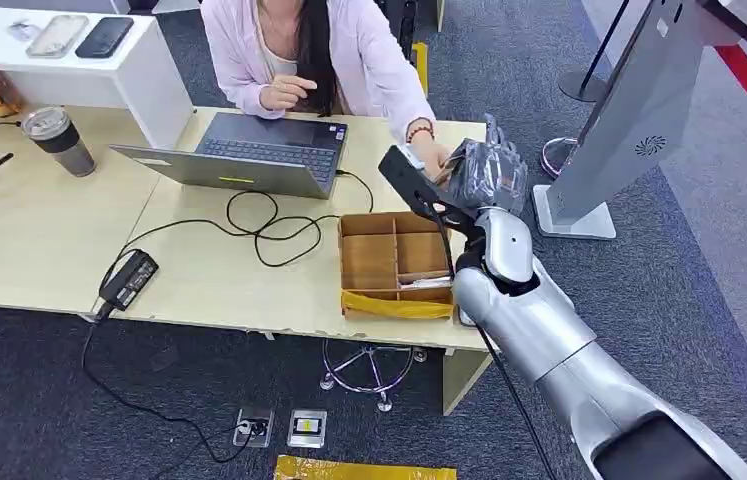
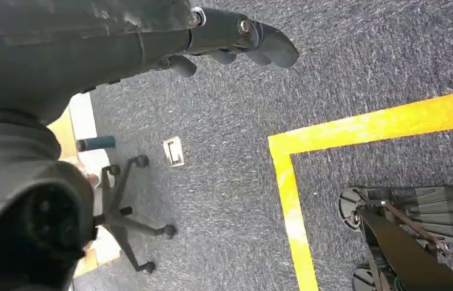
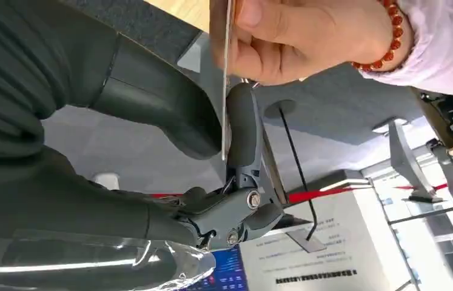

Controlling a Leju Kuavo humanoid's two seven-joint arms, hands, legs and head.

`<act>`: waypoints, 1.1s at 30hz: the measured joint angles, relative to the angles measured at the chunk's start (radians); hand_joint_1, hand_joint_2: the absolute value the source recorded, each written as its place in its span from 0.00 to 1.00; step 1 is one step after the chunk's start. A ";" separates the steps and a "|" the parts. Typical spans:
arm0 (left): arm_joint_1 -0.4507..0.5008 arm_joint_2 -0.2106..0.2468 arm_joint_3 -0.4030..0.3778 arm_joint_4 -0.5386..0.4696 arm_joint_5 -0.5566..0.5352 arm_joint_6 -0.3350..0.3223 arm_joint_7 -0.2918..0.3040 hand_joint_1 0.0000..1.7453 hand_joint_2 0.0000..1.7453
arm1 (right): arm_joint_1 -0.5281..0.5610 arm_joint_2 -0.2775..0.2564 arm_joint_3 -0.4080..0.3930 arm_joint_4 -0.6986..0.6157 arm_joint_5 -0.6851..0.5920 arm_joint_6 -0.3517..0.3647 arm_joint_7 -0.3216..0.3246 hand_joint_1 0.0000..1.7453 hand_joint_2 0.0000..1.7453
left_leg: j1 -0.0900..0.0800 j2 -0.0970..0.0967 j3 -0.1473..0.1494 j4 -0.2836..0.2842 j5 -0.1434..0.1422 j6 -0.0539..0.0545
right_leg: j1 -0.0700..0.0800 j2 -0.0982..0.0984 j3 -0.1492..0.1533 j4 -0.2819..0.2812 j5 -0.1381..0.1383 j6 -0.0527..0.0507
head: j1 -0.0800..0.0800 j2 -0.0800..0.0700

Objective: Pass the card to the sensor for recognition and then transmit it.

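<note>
Your left hand (image 2: 236, 36) hangs beside the robot above the grey carpet, fingers curled loosely with nothing in them; below it you can see a yellow floor line (image 2: 357, 124) and an office chair base (image 2: 128, 209). On the desk (image 1: 39, 240), moving rightward, sit a lidded cup (image 1: 57, 139), an open laptop (image 1: 249, 155) and a cardboard divider box (image 1: 394, 262). Your right hand (image 1: 484, 175) is raised over the desk's far right corner, and its thumb (image 3: 157, 103) and a finger (image 3: 243, 130) pinch the thin card (image 3: 226, 91) edge-on. A person's hand (image 3: 296, 36) grips the same card from the other side. Right of that stands the white sensor kiosk (image 1: 629, 120).
</note>
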 joint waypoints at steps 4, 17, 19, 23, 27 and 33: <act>0.000 0.000 0.000 0.000 0.000 0.001 0.001 0.00 0.00 | 0.002 0.000 0.000 0.000 0.010 0.003 0.000 0.00 0.00 | 0.000 0.000 0.000 0.000 0.000 0.000 | 0.000 0.000 0.000 0.000 0.000 0.000 | 0.000 0.000; -0.001 0.000 0.000 0.000 0.006 -0.003 0.010 0.00 0.00 | 0.004 0.003 0.000 0.000 0.007 0.025 0.000 0.00 0.00 | 0.000 0.000 0.000 0.000 0.000 0.000 | 0.000 0.000 0.000 0.000 0.000 0.000 | 0.000 0.000; -0.001 0.000 0.000 0.000 0.006 -0.003 0.010 0.00 0.00 | 0.004 0.003 0.000 0.000 0.007 0.025 0.000 0.00 0.00 | 0.000 0.000 0.000 0.000 0.000 0.000 | 0.000 0.000 0.000 0.000 0.000 0.000 | 0.000 0.000; -0.001 0.000 0.000 0.000 0.011 -0.008 0.010 0.00 0.00 | 0.004 -0.003 -0.019 0.000 -0.066 -0.045 0.000 0.00 0.00 | 0.000 0.000 0.000 0.000 0.000 0.000 | 0.000 0.000 0.000 0.000 0.000 0.000 | 0.000 0.000; 0.000 0.001 0.000 0.000 0.016 -0.018 0.010 0.00 0.00 | 0.003 -0.048 -0.059 -0.012 -0.119 -0.125 0.000 0.00 0.00 | 0.000 0.000 0.000 0.000 0.000 0.000 | 0.000 -0.001 0.000 0.000 0.000 0.000 | 0.000 0.000; 0.000 0.006 0.000 0.000 0.032 -0.035 0.012 0.00 0.00 | 0.030 -0.176 -0.146 -0.034 -0.236 -0.112 0.003 0.00 0.00 | -0.001 -0.003 0.001 0.002 0.000 0.000 | -0.001 -0.003 0.001 -0.001 0.000 0.001 | 0.001 0.000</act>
